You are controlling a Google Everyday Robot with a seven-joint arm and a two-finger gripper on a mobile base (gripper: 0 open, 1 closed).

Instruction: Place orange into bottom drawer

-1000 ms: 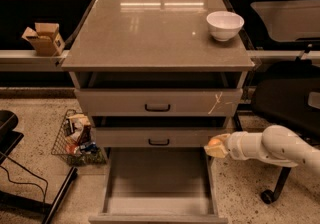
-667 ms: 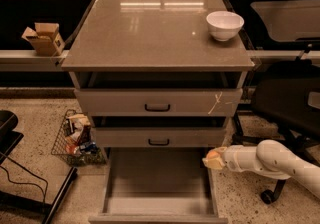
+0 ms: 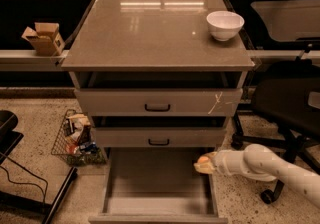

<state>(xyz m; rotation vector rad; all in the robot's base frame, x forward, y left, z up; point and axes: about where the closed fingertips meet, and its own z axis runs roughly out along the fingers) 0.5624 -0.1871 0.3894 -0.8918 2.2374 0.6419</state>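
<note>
The bottom drawer [image 3: 150, 183] is pulled out below the two upper drawers, and what shows of its grey floor is bare. My gripper [image 3: 202, 164] reaches in from the right on a white arm, over the drawer's right edge. The orange [image 3: 203, 160] is held in it, a small orange ball at the tip, above the drawer's right side.
A white bowl [image 3: 225, 24] stands on the cabinet top at the back right. A wire basket [image 3: 76, 139] of items sits on the floor to the left. A black office chair [image 3: 287, 103] is at the right. A cardboard box [image 3: 44, 38] rests on a ledge at the left.
My gripper has moved left and down with the orange, from beside the cabinet's right side to over the bottom drawer's right edge.
</note>
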